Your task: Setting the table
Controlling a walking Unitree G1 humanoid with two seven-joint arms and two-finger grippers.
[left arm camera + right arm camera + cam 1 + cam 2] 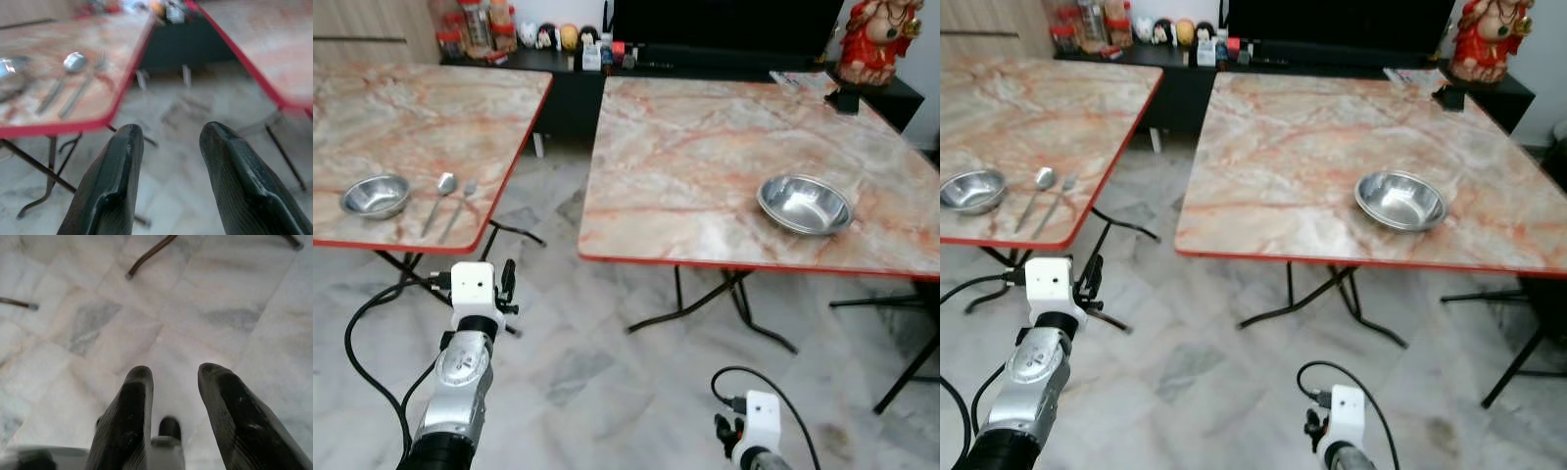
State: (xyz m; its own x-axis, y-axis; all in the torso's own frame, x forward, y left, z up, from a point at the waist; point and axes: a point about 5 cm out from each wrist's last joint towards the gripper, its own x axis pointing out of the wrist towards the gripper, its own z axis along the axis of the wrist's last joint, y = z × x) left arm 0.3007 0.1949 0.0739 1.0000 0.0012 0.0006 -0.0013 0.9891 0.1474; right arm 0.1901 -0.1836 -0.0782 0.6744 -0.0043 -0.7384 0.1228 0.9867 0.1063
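Note:
A small steel bowl (375,196), a spoon (441,197) and a fork (460,208) lie near the front edge of the left marble table (421,108). On the right marble table (705,147) a larger steel bowl (805,204) sits towards its front right. My left gripper (507,282) is raised just below the left table's front corner, open and holding nothing. In the left wrist view its fingers (122,161) point towards the gap between the tables. My right gripper (171,374) hangs low over the floor, open and holding nothing.
A gap of marble floor (558,343) runs between the two tables, crossed by black folding legs (705,294). A black TV cabinet (568,93) with small bottles and figures stands behind. A red statue (876,39) sits at the back right.

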